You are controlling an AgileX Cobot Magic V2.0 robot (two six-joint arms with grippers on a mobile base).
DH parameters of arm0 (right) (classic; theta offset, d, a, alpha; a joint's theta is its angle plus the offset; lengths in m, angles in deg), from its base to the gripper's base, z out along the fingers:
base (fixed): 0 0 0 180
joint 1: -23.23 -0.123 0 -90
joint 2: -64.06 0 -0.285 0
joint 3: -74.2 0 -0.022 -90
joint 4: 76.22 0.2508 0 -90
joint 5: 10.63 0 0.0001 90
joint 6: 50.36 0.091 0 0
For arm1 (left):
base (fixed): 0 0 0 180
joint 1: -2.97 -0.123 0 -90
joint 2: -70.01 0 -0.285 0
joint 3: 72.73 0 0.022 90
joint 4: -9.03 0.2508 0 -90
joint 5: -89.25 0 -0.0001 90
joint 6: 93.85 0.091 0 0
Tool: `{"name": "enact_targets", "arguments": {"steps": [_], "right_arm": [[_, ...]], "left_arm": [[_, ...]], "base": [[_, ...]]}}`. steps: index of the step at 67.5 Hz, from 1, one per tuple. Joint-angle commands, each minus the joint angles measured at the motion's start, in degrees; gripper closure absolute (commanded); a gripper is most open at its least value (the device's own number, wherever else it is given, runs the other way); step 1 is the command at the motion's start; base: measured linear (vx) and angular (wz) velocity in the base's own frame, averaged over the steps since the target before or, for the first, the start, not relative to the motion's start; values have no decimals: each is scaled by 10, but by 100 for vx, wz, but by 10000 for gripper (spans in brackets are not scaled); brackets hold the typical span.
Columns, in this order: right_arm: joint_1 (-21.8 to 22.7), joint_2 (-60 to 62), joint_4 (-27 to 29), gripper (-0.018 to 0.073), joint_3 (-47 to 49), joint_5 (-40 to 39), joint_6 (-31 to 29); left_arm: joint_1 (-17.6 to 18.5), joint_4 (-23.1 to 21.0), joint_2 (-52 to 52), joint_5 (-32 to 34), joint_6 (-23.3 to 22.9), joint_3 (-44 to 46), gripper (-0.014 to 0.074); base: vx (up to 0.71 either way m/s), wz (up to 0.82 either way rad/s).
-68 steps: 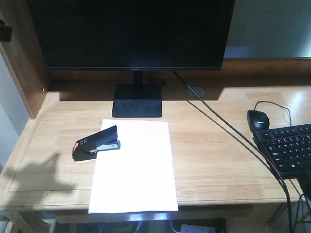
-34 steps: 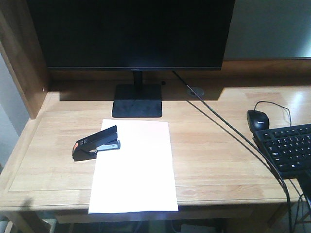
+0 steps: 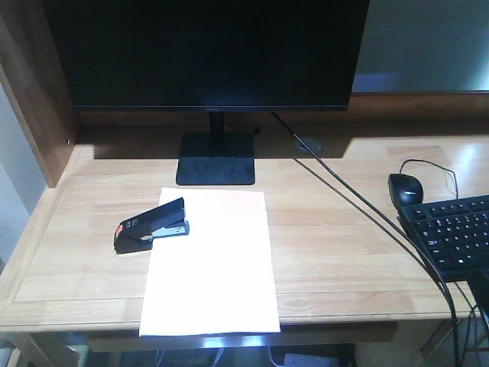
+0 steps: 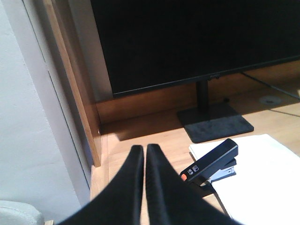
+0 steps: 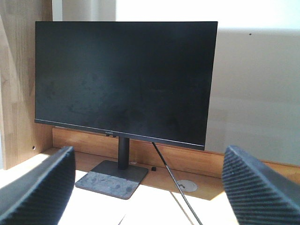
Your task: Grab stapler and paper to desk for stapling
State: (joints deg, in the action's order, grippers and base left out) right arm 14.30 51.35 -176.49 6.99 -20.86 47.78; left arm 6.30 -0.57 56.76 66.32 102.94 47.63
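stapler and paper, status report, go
Left gripper shut, empty, short of the stapler. Right gripper open, empty. Stapler's front end on the paper's top-left corner, both on the desk. Nothing in the way.

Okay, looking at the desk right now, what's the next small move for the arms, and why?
Probably open the left gripper and ease it forward and right toward the stapler. Its fingers are pressed together and empty, held back from the stapler, whose mouth sits over the top left corner of the paper on the desk. The right gripper is open, facing the monitor, farther off.
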Motion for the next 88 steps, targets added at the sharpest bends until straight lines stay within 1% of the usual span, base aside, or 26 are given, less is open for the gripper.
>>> {"name": "enact_targets", "arguments": {"steps": [1, 8, 88], "right_arm": [[2, -6, -18, -35, 15, 16, -6], [2, -6, -18, -35, 15, 16, -6], [2, -6, -18, -35, 15, 21, -6]], "left_arm": [[1, -7, 30, 36, -9, -11, 603], [1, -7, 50, 40, -9, -24, 603], [1, -7, 49, 40, -9, -26, 603]], "base": [[0, 0], [0, 0], [0, 0]]}}
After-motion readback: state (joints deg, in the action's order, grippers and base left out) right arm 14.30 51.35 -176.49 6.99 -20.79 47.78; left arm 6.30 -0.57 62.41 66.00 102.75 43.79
